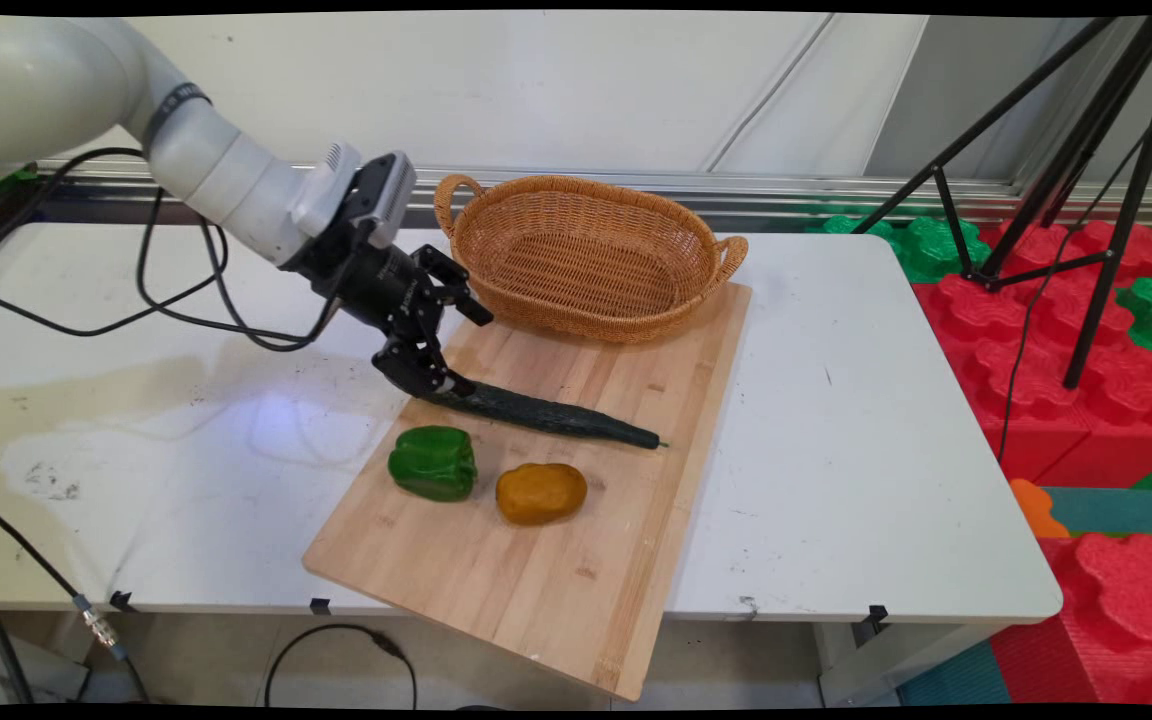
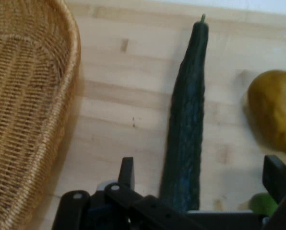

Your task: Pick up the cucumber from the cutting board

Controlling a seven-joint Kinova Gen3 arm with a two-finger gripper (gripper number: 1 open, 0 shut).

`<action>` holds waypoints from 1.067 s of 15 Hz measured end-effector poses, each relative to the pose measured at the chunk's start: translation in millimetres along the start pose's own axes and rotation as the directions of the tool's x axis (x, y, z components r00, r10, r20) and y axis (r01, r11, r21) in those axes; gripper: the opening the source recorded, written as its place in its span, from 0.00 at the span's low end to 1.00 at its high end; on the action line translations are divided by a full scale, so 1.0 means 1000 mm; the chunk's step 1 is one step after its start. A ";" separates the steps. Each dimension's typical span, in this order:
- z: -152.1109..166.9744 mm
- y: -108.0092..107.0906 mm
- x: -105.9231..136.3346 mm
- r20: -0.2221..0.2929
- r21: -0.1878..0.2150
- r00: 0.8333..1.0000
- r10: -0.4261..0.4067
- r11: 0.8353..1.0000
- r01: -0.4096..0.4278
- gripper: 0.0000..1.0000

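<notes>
The gripper (image 1: pixel 436 375) hovers above the cucumber's (image 1: pixel 546 413) left end, its fingers (image 2: pixel 126 173) spread open either side of it. The cucumber lies on the wooden board (image 1: pixel 576 560) on the white surface (image 1: pixel 836 450). Nearer lie a green pepper (image 1: pixel 433 462) and yellow potato (image 1: pixel 540 493); farther right, a wicker basket (image 1: pixel 586 255).
</notes>
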State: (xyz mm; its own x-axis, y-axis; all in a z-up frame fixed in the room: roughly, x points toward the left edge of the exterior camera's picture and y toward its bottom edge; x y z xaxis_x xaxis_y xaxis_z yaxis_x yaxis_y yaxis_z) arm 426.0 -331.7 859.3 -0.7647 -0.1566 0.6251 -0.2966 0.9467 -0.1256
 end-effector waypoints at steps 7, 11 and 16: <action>0.053 -0.026 -0.009 0.072 -0.046 0.996 0.052 0.998 -0.049 1.00; 0.076 -0.035 -0.011 0.096 -0.072 0.994 0.059 0.996 -0.052 1.00; 0.093 -0.042 -0.011 0.109 -0.093 0.992 0.063 0.994 -0.053 1.00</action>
State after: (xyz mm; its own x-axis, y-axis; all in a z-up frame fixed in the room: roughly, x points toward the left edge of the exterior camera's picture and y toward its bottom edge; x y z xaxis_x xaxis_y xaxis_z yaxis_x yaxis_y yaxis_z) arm 394.0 -396.1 786.1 -0.8398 -0.1263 0.5280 -0.2013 0.9757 -0.0869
